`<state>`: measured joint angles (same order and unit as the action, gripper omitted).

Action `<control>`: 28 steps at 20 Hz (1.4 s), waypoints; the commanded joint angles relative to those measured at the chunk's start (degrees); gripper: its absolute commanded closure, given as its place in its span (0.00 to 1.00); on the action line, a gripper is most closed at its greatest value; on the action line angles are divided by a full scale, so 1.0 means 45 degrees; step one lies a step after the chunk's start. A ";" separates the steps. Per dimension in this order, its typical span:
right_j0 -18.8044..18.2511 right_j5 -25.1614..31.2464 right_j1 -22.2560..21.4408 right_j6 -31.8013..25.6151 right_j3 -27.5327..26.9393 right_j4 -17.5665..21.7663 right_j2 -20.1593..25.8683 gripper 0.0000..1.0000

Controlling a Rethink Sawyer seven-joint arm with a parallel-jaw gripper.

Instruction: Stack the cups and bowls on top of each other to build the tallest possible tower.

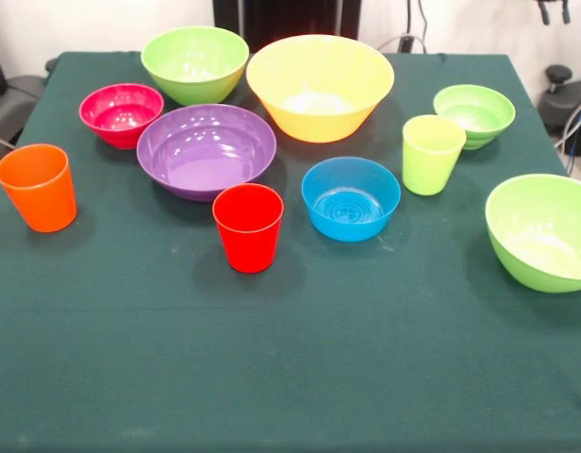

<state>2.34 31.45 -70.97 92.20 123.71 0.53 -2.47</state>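
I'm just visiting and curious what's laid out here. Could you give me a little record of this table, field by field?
surface: table under a dark green cloth
cups: three, all upright and apart: orange cup at the left, red cup in the middle, lime green cup to the right
bowls: seven, all open side up: yellow bowl, purple bowl, blue bowl, magenta bowl, three lime green bowls
stacked so far: nothing
robot gripper: not in view

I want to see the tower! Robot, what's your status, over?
Jaws not in view. Cups and bowls all separate, upright on table. No tower yet. Nothing blocking.
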 commanded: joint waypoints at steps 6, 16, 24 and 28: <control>-0.0117 -0.1023 0.1127 0.1991 0.0119 0.0666 0.0154 0.00; -0.0302 -0.1198 0.1829 0.1984 -0.0238 0.0592 0.0251 0.00; 0.0104 -0.1578 0.2469 0.2376 -0.0730 0.0889 -0.0267 0.00; -0.0078 -0.1776 0.2782 0.2240 -0.0834 0.0705 -0.0169 0.00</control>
<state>2.09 26.58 -64.19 93.70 121.59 0.53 -3.90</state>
